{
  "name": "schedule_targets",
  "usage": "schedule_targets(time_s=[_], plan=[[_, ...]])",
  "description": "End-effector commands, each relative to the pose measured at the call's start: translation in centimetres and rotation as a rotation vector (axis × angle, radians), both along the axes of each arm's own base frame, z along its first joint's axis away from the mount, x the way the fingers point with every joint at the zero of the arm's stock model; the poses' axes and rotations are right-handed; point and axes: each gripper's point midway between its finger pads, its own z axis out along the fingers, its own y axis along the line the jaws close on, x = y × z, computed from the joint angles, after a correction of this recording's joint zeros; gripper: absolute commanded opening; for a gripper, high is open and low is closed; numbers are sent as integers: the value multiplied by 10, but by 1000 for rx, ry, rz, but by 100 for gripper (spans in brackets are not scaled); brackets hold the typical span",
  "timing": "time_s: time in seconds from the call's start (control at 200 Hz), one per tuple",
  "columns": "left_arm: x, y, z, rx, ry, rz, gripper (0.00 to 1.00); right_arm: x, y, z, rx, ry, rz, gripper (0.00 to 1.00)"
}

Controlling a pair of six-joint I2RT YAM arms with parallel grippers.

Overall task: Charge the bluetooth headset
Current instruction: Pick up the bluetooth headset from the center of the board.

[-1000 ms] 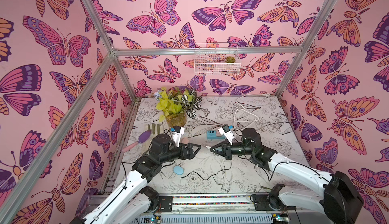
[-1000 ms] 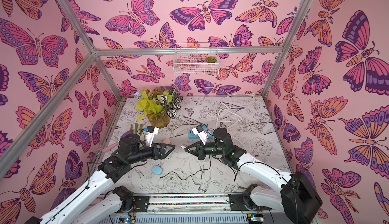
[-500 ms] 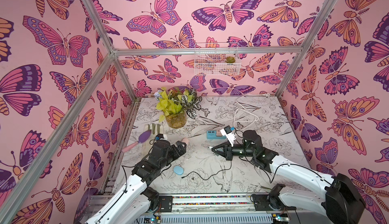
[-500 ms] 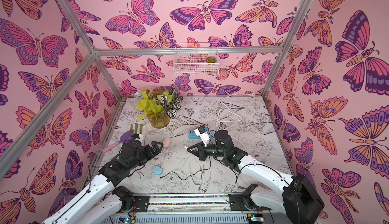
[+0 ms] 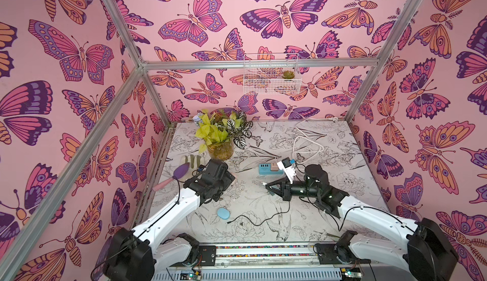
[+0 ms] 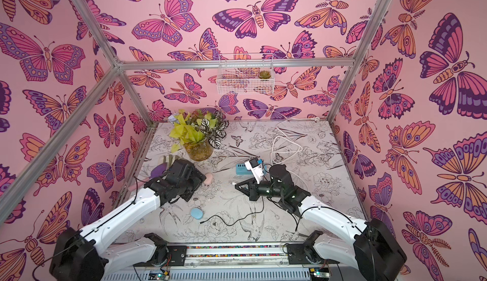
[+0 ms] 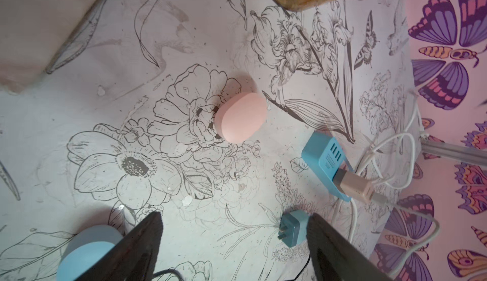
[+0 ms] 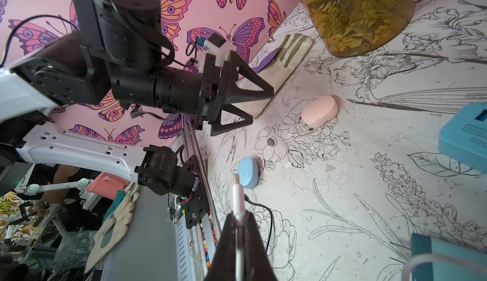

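Above floral tabletop (image 7: 79, 113), left gripper (image 7: 234, 216) gapes empty; right gripper (image 8: 238, 215) pinches white cable plug (image 8: 237, 198).

earbud cases (image 7: 241, 117) (image 5: 223, 213): 2 | hub (image 7: 325, 158): 1 | adapters (image 7: 293, 229): 2 | plant (image 5: 220, 134): 1

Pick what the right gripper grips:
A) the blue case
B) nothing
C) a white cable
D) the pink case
C: in the right wrist view the right gripper is shut on the white cable, whose plug sticks out past its tips, while the pink case and blue case lie apart from it.
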Motion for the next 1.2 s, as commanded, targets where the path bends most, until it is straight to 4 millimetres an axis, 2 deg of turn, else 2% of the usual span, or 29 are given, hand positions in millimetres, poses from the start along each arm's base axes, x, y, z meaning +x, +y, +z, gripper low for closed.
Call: schedule_targets(time_s=[0.0,0.02,0.045,0.266,0.511,0.606,1.098,1.193], plan=[[2,9,-8,29,73,120,92,1,-1,5,21,-13,-13,0],[4,8,-6,23,73,127,93,1,-2,5,21,-15,-13,0],[5,7,-16,37,104,135,93,0,-2,5,22,-18,-13,0],[19,4,-31,49,160,232,94,1,-2,7,32,-21,-15,0],[39,-3,-40,78,192,265,94,0,-2,6,35,-22,-17,0],[44,-6,-46,93,217,275,90,0,-3,5,36,-21,-20,0],[51,-7,-73,181,355,330,90,-4,-6,11,55,-36,-21,0],[53,-8,-77,185,365,332,87,-4,-7,11,53,-38,-25,0]])
